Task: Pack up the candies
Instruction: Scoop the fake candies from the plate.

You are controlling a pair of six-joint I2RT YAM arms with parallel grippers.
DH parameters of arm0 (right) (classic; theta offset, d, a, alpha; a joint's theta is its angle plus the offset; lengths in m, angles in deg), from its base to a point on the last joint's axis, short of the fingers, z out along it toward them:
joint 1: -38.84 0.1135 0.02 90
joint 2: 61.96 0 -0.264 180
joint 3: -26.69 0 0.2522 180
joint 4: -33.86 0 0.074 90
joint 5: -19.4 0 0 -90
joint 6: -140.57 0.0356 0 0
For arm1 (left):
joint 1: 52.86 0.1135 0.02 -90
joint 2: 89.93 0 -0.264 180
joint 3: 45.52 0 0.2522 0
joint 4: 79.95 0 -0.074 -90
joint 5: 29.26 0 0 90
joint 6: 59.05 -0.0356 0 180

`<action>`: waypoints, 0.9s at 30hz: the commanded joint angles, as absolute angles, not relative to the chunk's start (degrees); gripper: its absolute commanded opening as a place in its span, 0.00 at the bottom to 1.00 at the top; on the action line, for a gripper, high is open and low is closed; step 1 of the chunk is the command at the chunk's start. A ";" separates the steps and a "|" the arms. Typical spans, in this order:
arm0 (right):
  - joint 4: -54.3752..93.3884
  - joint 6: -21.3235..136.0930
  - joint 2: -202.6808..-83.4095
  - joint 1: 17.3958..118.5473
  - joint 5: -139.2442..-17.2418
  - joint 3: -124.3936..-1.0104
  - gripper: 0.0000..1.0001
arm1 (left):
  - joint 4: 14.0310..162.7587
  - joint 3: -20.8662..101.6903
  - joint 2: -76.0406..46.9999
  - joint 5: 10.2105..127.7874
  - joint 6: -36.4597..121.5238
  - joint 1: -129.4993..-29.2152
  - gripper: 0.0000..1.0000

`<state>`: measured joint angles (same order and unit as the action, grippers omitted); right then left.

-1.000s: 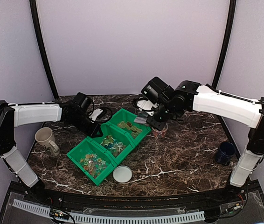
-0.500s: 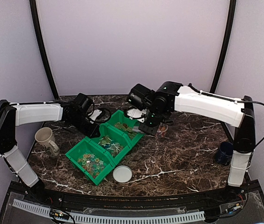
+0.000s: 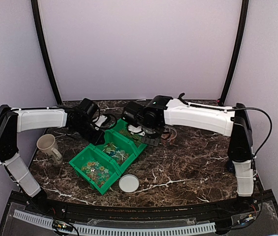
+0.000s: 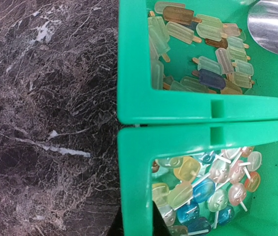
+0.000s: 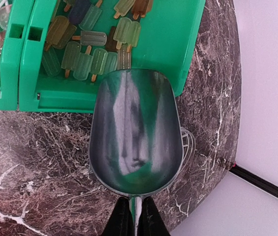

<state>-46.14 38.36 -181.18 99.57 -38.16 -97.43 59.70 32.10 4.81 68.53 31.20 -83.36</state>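
The candies [image 4: 208,78] lay in the three compartments of a green bin [image 4: 178,110] on the marble table [image 3: 188,167]. The left wrist view showed two compartments: ice-lolly shapes in pale green, brown and blue in one, and round sweets on white sticks in gold, blue and orange in the next (both groups were cut off by the frame edge). The third compartment appeared only from overhead, its contents shaped like stars.

The left gripper [image 3: 100,139] was clamped on the bin's side wall at the compartment of stick sweets. Only slivers of its dark fingers [image 4: 159,223] entered its own camera's frame. The right gripper [image 5: 135,219] was closed tight on the thin handle of a metal scoop [image 5: 135,132], whose polished bowl mirrored the green plastic. The scoop's lip overlapped the outer wall of the ice-lolly compartment, but contact could not be judged. From above, the right wrist hid the scoop and much of that compartment.

A clear object [image 5: 188,142] under the scoop's edge was indistinct. A beige mug [image 3: 48,146] stood left of the bin and a white lid [image 3: 128,183] lay beside its near corner. A dark mug [image 3: 229,166] was mostly hidden behind the right arm.
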 commanded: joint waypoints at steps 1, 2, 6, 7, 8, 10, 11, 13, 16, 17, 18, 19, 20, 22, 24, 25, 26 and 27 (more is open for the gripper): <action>-45.27 34.21 -183.34 101.46 -29.06 -98.81 0.00 | 61.42 35.30 3.19 71.28 31.92 -83.78 0.00; -44.64 32.63 -183.67 101.95 -27.54 -98.41 0.00 | 61.46 35.30 3.17 71.33 31.92 -83.79 0.00; -42.35 26.34 -186.09 103.71 -19.69 -97.84 0.00 | 61.43 35.38 3.21 71.52 31.92 -83.92 0.00; -42.05 25.15 -186.78 103.93 -19.61 -98.60 0.00 | 61.43 35.29 3.11 71.54 31.99 -83.94 0.00; -41.62 23.76 -187.45 104.11 -19.62 -99.45 0.00 | 61.55 35.30 3.03 71.61 32.00 -83.95 0.00; -40.82 21.23 -188.85 104.56 -18.96 -100.59 0.00 | 61.55 35.22 2.83 71.64 32.00 -84.01 0.00; -40.36 20.08 -189.44 104.73 -18.85 -100.77 0.00 | 61.59 35.14 2.75 71.68 31.99 -84.03 0.00; -38.95 17.65 -190.30 104.85 -18.91 -100.63 0.00 | 61.66 35.13 2.61 71.89 31.92 -84.04 0.00; -36.39 14.77 -190.80 104.85 -19.92 -99.97 0.00 | 61.75 34.96 2.29 71.79 31.85 -84.05 0.00; -35.46 14.04 -190.77 104.84 -20.56 -99.69 0.00 | 61.77 34.91 2.18 71.78 31.83 -84.06 0.00; -34.08 13.46 -190.60 104.85 -21.67 -98.97 0.00 | 61.81 34.95 2.11 71.85 31.83 -84.06 0.00; -32.37 12.72 -190.04 104.78 -22.99 -97.78 0.00 | 61.78 34.95 2.15 71.94 31.83 -84.06 0.00; -30.22 11.60 -189.23 104.75 -24.00 -96.22 0.00 | 61.77 34.91 2.18 72.03 31.83 -83.99 0.00; -26.07 10.41 -187.17 104.25 -27.73 -92.95 0.00 | 61.99 34.80 2.02 72.06 31.82 -84.04 0.00; -22.62 10.35 -185.02 103.22 -31.94 -90.14 0.00 | 62.12 34.65 1.92 72.08 31.83 -84.05 0.00; -21.15 10.42 -184.23 102.68 -33.67 -88.88 0.00 | 62.12 34.71 1.97 72.00 31.83 -84.06 0.00; -20.36 10.64 -183.46 102.18 -34.98 -87.71 0.00 | 62.12 34.69 2.06 72.00 31.79 -84.00 0.00; -19.86 10.96 -182.98 101.76 -35.96 -86.89 0.00 | 62.17 34.69 1.98 71.99 31.77 -84.05 0.00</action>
